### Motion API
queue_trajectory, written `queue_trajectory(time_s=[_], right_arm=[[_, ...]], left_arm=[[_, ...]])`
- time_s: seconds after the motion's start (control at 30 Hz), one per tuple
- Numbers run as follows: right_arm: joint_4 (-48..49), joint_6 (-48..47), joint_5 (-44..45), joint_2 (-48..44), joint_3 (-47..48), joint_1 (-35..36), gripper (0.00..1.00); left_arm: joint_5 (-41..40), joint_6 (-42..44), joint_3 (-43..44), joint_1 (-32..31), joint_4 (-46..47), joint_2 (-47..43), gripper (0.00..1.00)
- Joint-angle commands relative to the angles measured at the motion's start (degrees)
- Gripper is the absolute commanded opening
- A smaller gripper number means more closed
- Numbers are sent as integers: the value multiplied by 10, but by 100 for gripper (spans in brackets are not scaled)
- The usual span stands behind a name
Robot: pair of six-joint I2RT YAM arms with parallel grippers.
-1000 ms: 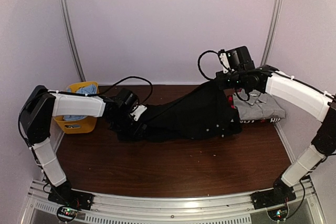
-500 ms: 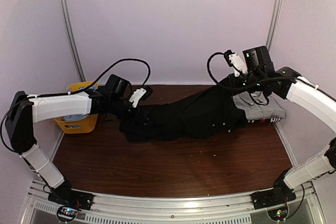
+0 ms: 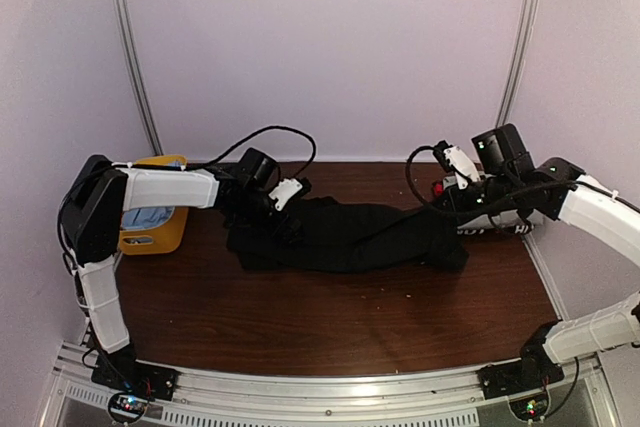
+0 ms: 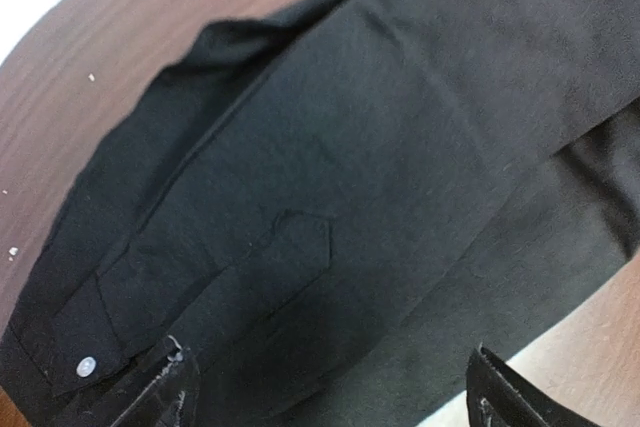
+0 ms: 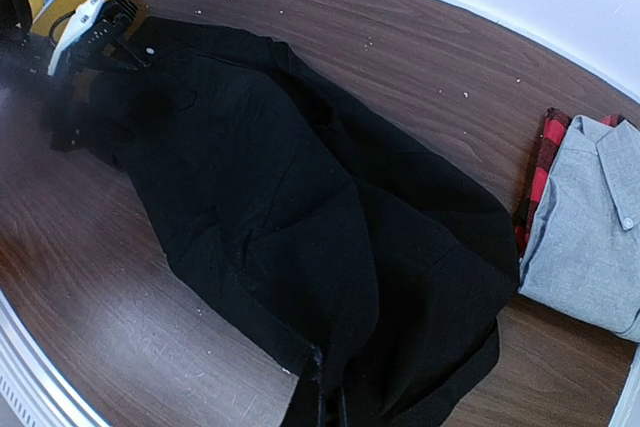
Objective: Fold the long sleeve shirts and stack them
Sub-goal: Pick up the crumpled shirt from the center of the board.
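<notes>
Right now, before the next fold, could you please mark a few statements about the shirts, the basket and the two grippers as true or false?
1. The black shirt lies stretched out on the wooden table. True.
2. The grey shirt is inside the yellow basket. False: it lies folded on the table at the right, with a red checked cloth showing under its edge. The basket stands at the far left.
3. The right gripper is shut on an edge of the black shirt. True.
4. The left gripper is shut tight. False: its fingers stand wide apart over the buttoned cuff end of the shirt.
</notes>
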Motion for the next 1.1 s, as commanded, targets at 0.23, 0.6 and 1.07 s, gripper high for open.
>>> queue_trajectory(time_s=[0.23, 0.6, 1.07], right_arm=[[12, 8, -7, 37, 8, -3, 0], [14, 9, -2, 41, 11, -3, 0], [0, 15, 24, 26, 38, -7, 0]], left_arm=[[-58, 61, 26, -1, -21, 53, 96], [-74, 23, 47, -1, 1, 70, 45], [-36, -27, 70, 29, -33, -19, 0]])
